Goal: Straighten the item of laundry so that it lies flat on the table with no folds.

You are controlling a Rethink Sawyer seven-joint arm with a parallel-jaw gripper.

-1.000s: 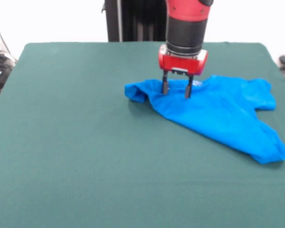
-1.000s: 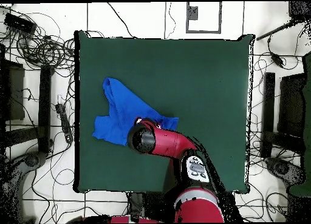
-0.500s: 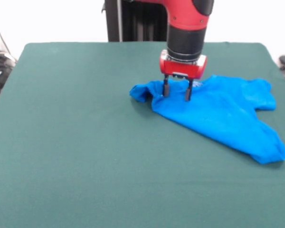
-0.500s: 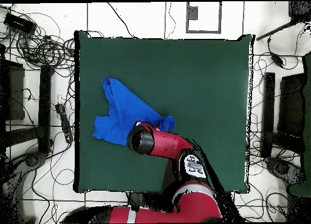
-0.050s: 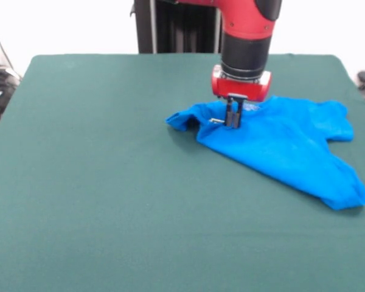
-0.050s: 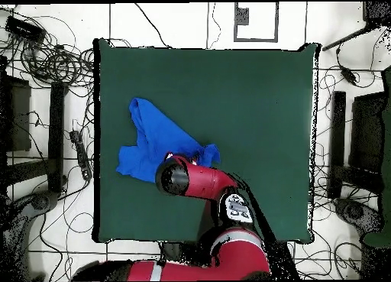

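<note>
The item of laundry (image 5: 280, 146) is a bright blue T-shirt lying crumpled on the right half of the green table (image 5: 97, 182), with a bunched fold at its left end and a sleeve reaching toward the right front. My gripper (image 5: 232, 117) comes straight down on the shirt's upper left part, and its fingers are shut together, pinching a bit of the fabric. In the overhead view the shirt (image 6: 153, 137) lies at the table's (image 6: 252, 103) left side, and the arm's wrist (image 6: 174, 176) covers the gripper and the shirt's lower right corner.
Cables and dark equipment (image 6: 46, 57) lie on the floor around the table's edges. The shirt's right tip (image 5: 353, 198) reaches close to the table's right edge.
The fingers stood apart over the shirt's bunched left part; they have closed on the fabric. The gripper shifted slightly right, and the left fold drew in a little.
</note>
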